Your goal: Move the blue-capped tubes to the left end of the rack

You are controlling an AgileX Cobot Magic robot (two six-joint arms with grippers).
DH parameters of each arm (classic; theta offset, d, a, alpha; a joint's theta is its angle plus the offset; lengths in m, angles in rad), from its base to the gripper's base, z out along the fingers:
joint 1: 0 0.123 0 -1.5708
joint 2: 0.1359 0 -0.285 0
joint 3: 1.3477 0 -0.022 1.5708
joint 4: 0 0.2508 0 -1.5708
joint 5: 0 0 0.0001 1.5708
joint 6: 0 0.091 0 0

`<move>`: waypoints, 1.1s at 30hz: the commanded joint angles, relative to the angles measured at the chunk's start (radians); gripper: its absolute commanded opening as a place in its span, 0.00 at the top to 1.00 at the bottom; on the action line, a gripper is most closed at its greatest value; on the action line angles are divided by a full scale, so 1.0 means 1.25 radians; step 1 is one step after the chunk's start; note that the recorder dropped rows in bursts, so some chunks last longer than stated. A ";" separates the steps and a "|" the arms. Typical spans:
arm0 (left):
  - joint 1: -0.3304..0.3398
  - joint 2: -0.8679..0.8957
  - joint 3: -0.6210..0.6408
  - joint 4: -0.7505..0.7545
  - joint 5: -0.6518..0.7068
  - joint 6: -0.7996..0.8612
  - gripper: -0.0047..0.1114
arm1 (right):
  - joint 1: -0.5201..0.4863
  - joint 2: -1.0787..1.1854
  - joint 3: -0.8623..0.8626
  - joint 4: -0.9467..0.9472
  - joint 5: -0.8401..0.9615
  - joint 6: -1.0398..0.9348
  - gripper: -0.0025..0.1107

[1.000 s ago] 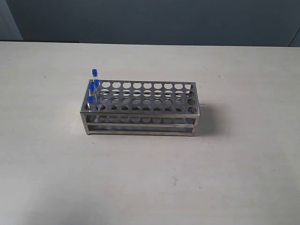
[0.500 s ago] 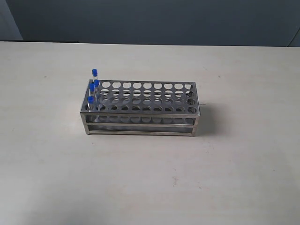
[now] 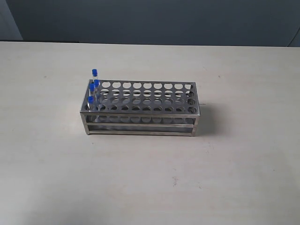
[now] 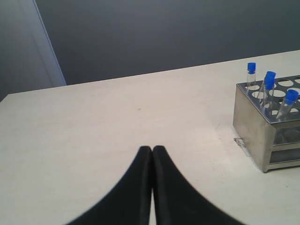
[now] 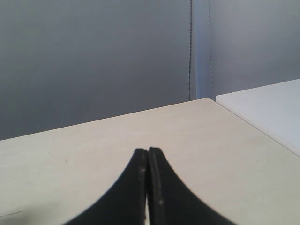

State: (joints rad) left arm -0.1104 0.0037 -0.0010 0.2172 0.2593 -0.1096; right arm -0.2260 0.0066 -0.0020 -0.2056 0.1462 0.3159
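You have a pale, matte worktop (image 3: 47,164) that runs back to a dark grey-blue wall (image 3: 150,21). On the left, your left pincer (image 4: 152,148) has its black jaws pressed together, gripping nothing, over open worktop near the rack's left end. The four blue-capped tubes (image 3: 93,86) stand in the leftmost holes of the rack (image 3: 140,112), some leaning. The rack sits mid-worktop with its long side running left to right. Open surface lies all round it, widest on the near side. On the right, your right pincer (image 5: 148,151) is closed and empty too. The worktop's edge and a white surface (image 5: 267,112) lie beyond it.
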 commanded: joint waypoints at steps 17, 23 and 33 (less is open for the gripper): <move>0.001 -0.003 0.001 0.004 -0.002 -0.003 0.96 | -0.004 -0.005 0.002 0.005 0.002 -0.001 0.98; 0.001 -0.003 0.001 0.004 -0.002 -0.003 0.96 | -0.004 -0.005 0.002 0.008 0.002 -0.001 0.98; 0.001 -0.003 0.001 0.004 -0.002 -0.003 0.96 | -0.004 -0.005 0.002 0.008 0.002 -0.001 0.98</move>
State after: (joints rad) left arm -0.1104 0.0037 -0.0010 0.2172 0.2593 -0.1096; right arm -0.2260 0.0066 -0.0020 -0.1960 0.1462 0.3159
